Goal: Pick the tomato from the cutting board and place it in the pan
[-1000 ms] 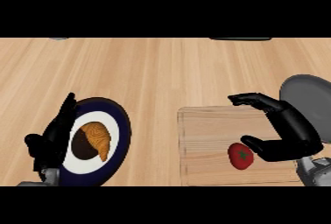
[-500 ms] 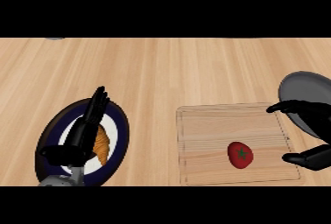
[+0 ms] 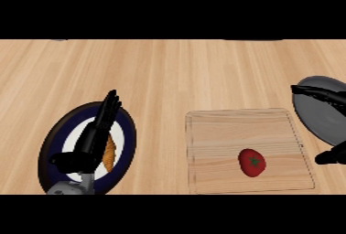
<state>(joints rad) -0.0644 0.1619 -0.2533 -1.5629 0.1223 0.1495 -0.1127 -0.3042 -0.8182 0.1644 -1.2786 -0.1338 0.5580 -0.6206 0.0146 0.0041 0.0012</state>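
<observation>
Since the earlier frames the right hand has drawn back from the tomato to the right edge of the view, over the pan, and the left hand has shifted across the plate.

Tomato: red, green stem mark facing up. It lies on the cutting board, a little below the board's middle, untouched, well apart from both hands. It sits to the lower left of the right hand's fingers.

Cutting board: light wood, rectangular, flat on the table. Its right edge is just beside the pan.

Pan: grey, round, partly cut off by the right edge of the view. The right hand's upper fingers lie stretched across its upper rim. A second dark part of that hand shows lower down at the edge, just right of the board's right side. The two parts are spread wide apart and hold nothing; most of the hand is out of view.

Left hand: fingers straight and pressed together, pointing away from the robot, tips near the plate's upper rim. They grip nothing.

Plate: dark blue rim, white centre, left of the board and apart from it. An orange-brown piece of food lies on it, partly hidden beside the left hand; it is a croissant.
</observation>
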